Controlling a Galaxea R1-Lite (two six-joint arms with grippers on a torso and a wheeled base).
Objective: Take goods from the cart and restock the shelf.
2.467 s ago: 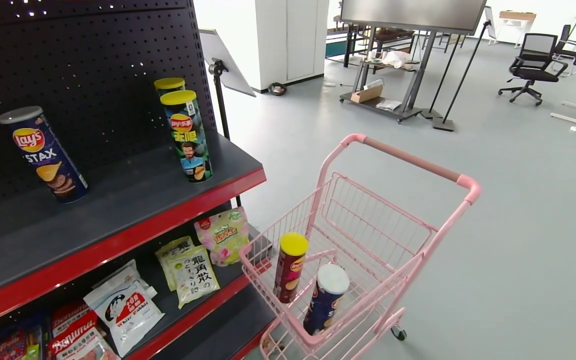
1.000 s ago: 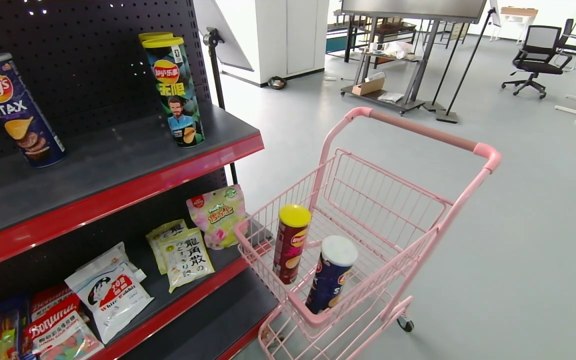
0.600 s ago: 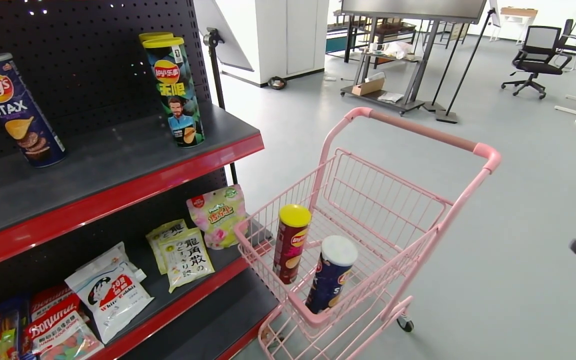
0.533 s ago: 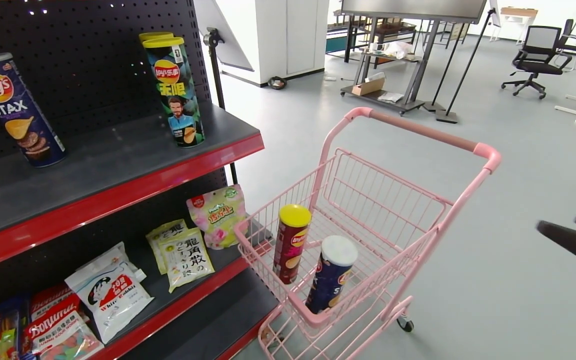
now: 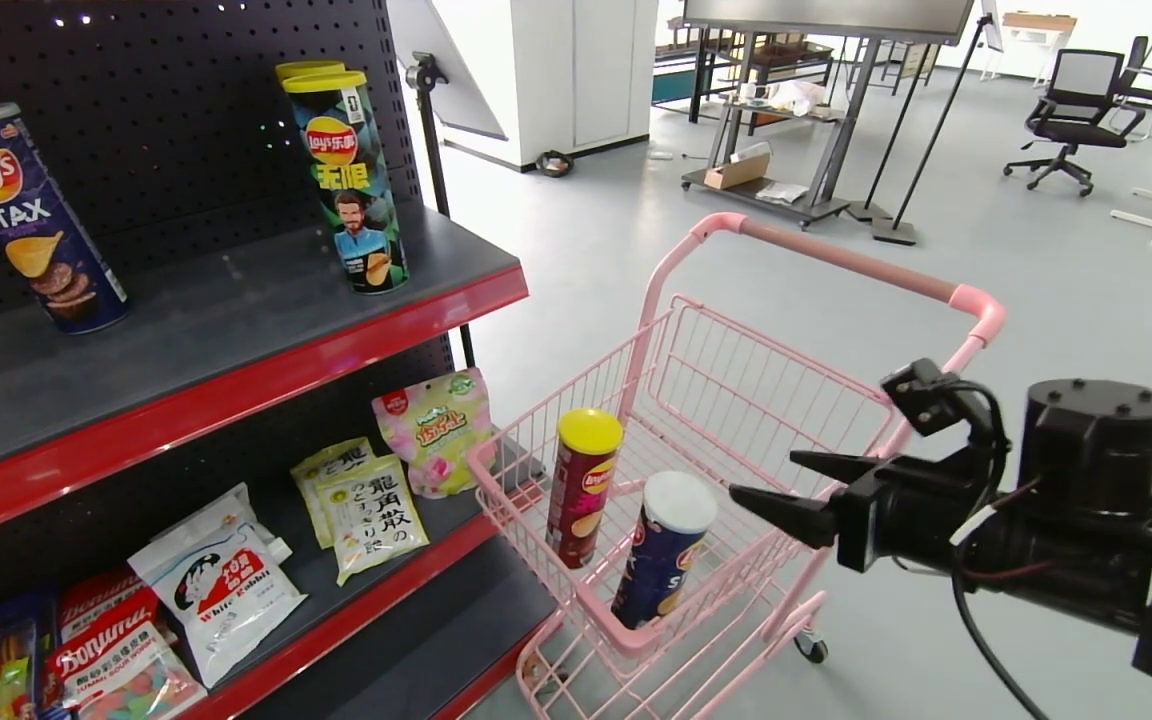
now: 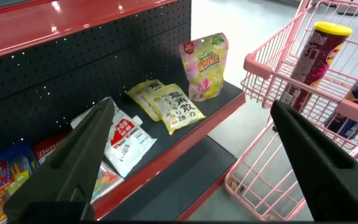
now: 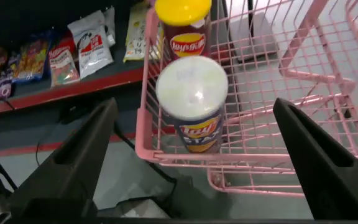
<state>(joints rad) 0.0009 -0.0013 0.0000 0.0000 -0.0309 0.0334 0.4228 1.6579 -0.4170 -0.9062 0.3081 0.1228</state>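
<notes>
A pink cart (image 5: 841, 260) stands beside the shelf (image 5: 236, 340). Two chip cans stand upright at its front: a dark red can with a yellow lid (image 5: 584, 490) and a blue can with a white lid (image 5: 664, 550). My right gripper (image 5: 763, 475) hangs open at the cart's right rim, just right of the blue can; in the right wrist view the right gripper (image 7: 194, 102) is above the blue can (image 7: 192, 102), apart from it. My left gripper (image 6: 192, 104) is open and holds nothing, facing the lower shelf beside the cart (image 6: 272, 74).
On the upper shelf stand a blue can (image 5: 31, 220) at the left and a green can with a yellow lid (image 5: 351, 180) at the right, with bare board between them. Snack bags (image 5: 371, 505) lie on the lower shelf. Open floor lies right of the cart.
My right arm has come in from the right edge to the cart's right rim, its gripper open. The cans, cart and shelf goods have kept their places; earlier the camera shifted.
</notes>
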